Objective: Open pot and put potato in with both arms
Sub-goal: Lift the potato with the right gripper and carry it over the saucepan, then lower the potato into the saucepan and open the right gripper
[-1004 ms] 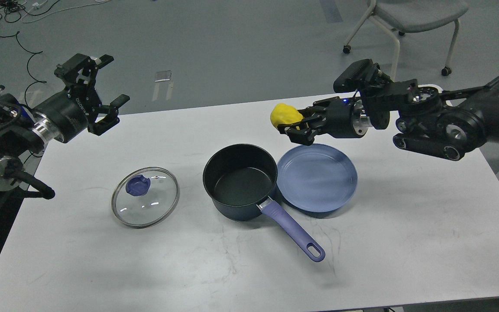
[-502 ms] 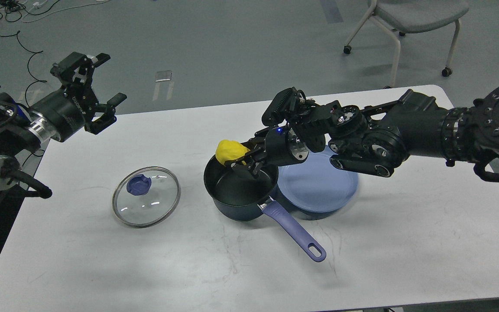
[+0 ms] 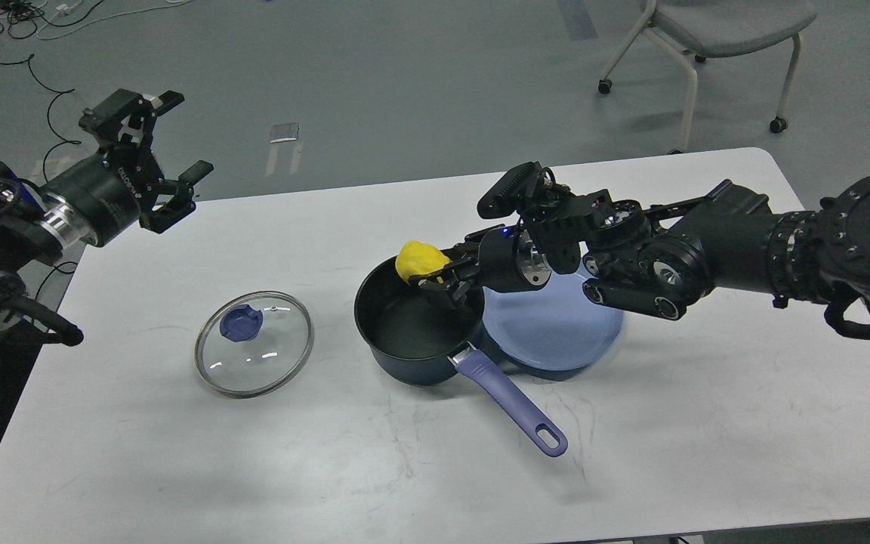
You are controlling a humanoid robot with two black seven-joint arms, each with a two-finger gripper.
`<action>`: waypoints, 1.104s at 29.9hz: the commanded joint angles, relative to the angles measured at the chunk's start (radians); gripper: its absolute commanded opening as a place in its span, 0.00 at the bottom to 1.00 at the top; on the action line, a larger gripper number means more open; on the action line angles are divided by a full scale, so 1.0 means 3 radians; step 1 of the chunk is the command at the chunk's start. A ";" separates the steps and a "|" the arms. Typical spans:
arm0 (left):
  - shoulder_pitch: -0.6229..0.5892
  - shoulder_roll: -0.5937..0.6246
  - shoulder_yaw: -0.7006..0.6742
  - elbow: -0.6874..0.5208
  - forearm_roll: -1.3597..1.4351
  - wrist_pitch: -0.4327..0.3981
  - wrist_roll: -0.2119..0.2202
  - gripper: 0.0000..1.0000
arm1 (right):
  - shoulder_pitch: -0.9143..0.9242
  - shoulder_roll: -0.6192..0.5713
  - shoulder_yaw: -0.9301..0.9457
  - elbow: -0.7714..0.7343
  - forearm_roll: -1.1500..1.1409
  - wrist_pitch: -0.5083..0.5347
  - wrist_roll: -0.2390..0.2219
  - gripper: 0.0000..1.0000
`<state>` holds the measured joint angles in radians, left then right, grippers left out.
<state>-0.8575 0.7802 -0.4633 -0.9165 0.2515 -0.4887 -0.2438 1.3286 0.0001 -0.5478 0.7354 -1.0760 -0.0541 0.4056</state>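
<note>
Head view of a white table (image 3: 631, 423) with 2 black arms entering from opposite sides. The right gripper (image 3: 442, 278) reaches in from the right and grasps the yellow potato (image 3: 420, 261) between its 2 fingers. The potato is held above the far right part of the pot's rim, over the opening, and is not resting on the pot floor. The pot (image 3: 412, 321) stands upright near the table centre, uncovered, with a dark interior and a dark blue outer wall. Its purple handle (image 3: 510, 404) points toward the near right and ends in a hanging loop. Touching or just beside the pot on its right lies a blue plate (image 3: 563, 332), partly overlapped by the right arm. The glass lid (image 3: 254, 344) lies flat on the table to the left of the pot, apart from it, with its blue knob (image 3: 240, 323) on the left part of the glass. The left gripper (image 3: 167, 155) is raised beyond the far left table edge, well apart from the lid, its 2 fingers spread and holding nothing. On the grey floor behind stand a chair (image 3: 707, 30) at the upper right and loose cables (image 3: 20, 30) at the upper left.
</note>
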 commanded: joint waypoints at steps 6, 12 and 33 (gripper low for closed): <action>0.0005 0.0002 0.0000 -0.0003 0.0000 0.0000 0.0000 0.98 | 0.0015 0.0000 0.0011 0.0023 0.0288 -0.0004 0.0003 0.46; 0.0010 -0.0003 0.0005 0.0008 0.0000 0.0000 0.0000 0.98 | 0.0020 0.0000 0.0016 0.0054 0.0324 -0.0004 0.0013 0.61; 0.0036 -0.0013 0.0011 0.0013 0.0000 0.0000 0.0000 0.98 | 0.0056 0.0000 0.0102 0.0136 0.0549 -0.0055 0.0024 0.92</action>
<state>-0.8469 0.7762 -0.4600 -0.9132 0.2531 -0.4887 -0.2437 1.3439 0.0000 -0.5315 0.7767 -0.9208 -0.0692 0.4127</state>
